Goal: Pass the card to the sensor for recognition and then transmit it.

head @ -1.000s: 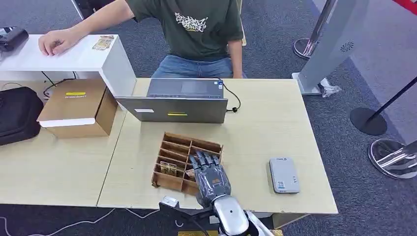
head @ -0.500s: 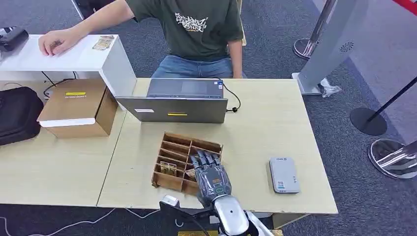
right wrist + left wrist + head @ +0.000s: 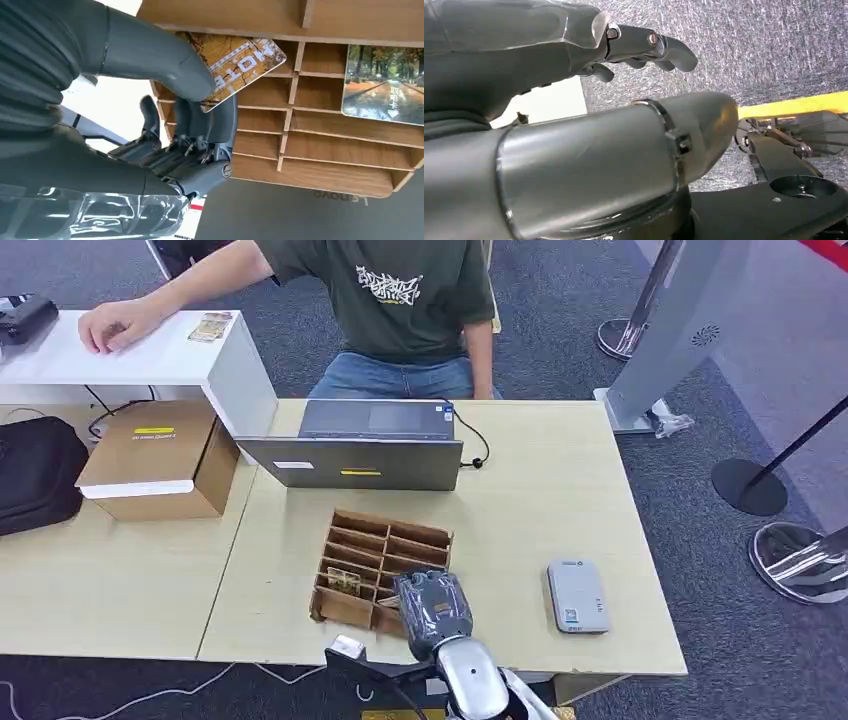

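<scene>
My right hand (image 3: pixel 432 605) is over the near right corner of the wooden slotted organizer (image 3: pixel 385 525), fingers curled in. In the right wrist view this hand (image 3: pixel 200 125) pinches an orange autumn-print card (image 3: pixel 245 60) between thumb and fingers, at the organizer's (image 3: pixel 325 145) slots. A second card (image 3: pixel 382 85) with a tree-lined road picture stands in another slot, seen in the head view as the second card (image 3: pixel 343 583). The grey card sensor (image 3: pixel 577 595) lies flat on the table to the right of my hand. My left hand (image 3: pixel 639 47) hangs over carpet, fingers loosely apart, holding nothing.
A grey laptop (image 3: pixel 360 445) stands behind the organizer, with a seated person (image 3: pixel 405 310) beyond it. A cardboard box (image 3: pixel 155 460) and a black bag (image 3: pixel 35 475) sit on the left table (image 3: pixel 100 580). Bare tabletop (image 3: pixel 540 500) lies between the organizer and the sensor.
My right hand's fingers, stretched out over the organizer before, have curled in and closed on the card. The hand has stayed nearly in place.
</scene>
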Motion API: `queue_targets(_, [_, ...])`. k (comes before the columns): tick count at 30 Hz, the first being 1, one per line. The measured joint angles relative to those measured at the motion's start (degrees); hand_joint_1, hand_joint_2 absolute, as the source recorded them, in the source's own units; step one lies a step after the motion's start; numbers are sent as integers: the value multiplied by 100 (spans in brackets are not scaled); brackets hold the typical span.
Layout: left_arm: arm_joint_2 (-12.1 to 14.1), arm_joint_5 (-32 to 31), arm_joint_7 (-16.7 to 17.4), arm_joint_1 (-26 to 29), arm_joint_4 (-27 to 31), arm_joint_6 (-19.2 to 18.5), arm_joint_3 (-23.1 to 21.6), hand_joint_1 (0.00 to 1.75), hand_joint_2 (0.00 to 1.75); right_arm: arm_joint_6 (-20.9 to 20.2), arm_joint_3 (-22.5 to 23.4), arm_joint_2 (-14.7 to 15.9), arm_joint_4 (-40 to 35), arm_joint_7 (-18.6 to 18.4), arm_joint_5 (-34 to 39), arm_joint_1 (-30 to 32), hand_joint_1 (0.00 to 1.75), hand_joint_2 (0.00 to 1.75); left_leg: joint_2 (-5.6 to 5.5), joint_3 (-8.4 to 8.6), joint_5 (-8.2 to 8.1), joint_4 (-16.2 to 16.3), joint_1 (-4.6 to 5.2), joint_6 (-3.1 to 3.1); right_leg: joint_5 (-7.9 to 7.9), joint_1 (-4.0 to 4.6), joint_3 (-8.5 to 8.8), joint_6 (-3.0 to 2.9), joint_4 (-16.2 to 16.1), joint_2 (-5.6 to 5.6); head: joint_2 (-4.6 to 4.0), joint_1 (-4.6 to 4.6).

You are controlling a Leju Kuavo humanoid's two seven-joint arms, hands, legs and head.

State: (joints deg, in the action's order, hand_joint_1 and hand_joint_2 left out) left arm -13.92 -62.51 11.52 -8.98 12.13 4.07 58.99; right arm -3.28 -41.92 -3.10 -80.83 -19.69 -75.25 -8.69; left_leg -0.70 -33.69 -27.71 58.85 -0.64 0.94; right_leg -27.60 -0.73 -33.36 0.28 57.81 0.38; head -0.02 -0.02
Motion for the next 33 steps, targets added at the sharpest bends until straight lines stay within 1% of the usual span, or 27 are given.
queue_targets(7, [2,-24,61,-3,0,-31,-4,0,0,0,0,4,0,0,7,3,173,175,0,0,0,0,0,0,0,0,0,0,0,0,2,0])
queue_targets(17, [0,-9,76,-3,0,-28,-7,0,0,-22,0,4,0,31,70,5,175,175,0,0,0,0,0,0,0,0,0,0,0,0,2,0])
queue_targets(27, [0,59,13,4,0,-13,-7,0,0,319,90,4,-118,35,63,66,175,175,0,0,0,0,0,0,0,0,1,0,0,0,2,0])
queue_targets(33, [-2,72,2,5,0,-13,-7,0,0,411,149,4,-194,57,33,115,175,175,0,0,0,0,0,0,0,0,0,0,0,0,2,0])
